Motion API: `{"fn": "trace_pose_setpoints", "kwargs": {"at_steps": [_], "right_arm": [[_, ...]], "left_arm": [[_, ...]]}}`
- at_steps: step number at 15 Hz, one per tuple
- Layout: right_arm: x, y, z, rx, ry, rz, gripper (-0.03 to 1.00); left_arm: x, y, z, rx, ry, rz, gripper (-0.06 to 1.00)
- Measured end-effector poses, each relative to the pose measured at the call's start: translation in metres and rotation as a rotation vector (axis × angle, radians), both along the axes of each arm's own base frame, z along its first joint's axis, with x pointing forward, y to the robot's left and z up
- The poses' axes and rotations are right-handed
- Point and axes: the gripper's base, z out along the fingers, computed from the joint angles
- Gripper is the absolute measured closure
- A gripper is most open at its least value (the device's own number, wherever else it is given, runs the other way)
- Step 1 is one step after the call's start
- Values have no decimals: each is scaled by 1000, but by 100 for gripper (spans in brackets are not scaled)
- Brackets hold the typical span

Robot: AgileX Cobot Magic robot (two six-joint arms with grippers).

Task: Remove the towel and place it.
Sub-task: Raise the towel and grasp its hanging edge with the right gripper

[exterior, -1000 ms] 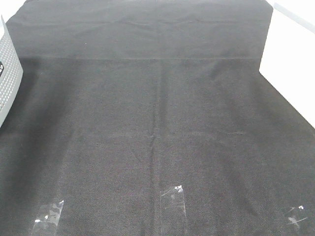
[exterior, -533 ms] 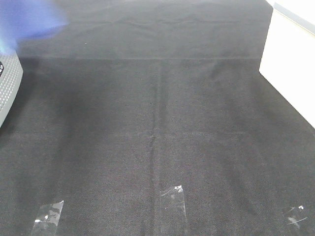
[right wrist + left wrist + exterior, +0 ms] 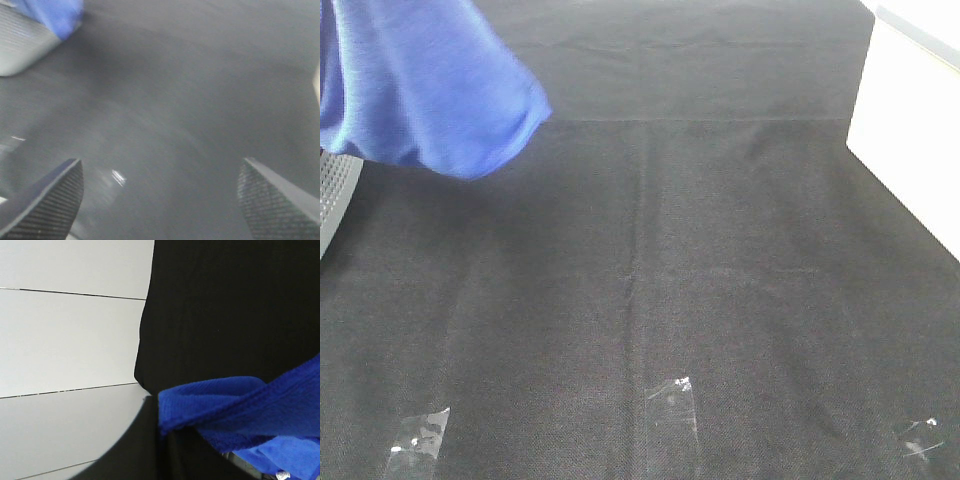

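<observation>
In the exterior high view you are looking at the towel (image 3: 425, 85), bright blue, hanging in the far left corner of the picture above the black bench cloth (image 3: 650, 270). Its rounded lower edge is lying over the top of a grey perforated casing (image 3: 334, 195) at the left border, and it is throwing a shadow onto the cloth beneath. Three strips of clear tape (image 3: 672, 405) are sitting along the near edge of the cloth, well apart from the towel, and a white surface (image 3: 910, 150) is showing at the right. No arm is showing here. In the left wrist view the towel (image 3: 235, 405) is filling one corner close to the lens, folded over with a stitched edge, and a small white tag (image 3: 283, 474) is peeking out at the picture border; black cloth and white panels (image 3: 70, 335) are lying behind. The left pincer is clamping the towel. In the right wrist view the right pincer (image 3: 160, 200) is standing with its fingers wide apart over bare cloth, gripping nothing, while the towel (image 3: 52, 14) and the grey casing (image 3: 22, 45) are lying well away from it.
</observation>
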Motion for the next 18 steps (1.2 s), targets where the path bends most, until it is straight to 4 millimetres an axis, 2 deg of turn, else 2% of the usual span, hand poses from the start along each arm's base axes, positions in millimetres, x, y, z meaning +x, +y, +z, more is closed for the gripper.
{"fn": "trace_pose_setpoints", "kwargs": {"at_steps": [4, 9, 12, 18], "right_arm": [[62, 18, -5, 39, 22, 237, 16], [135, 29, -37, 229, 47, 346, 16], [168, 37, -53, 228, 72, 419, 6], [237, 109, -40, 254, 68, 648, 3]], "left_arm": [[0, -3, 0, 89, -14, -78, 94], [2, -11, 11, 46, -135, -154, 94], [4, -15, 16, 17, -197, -184, 94], [6, -21, 16, -42, -214, -215, 94]]}}
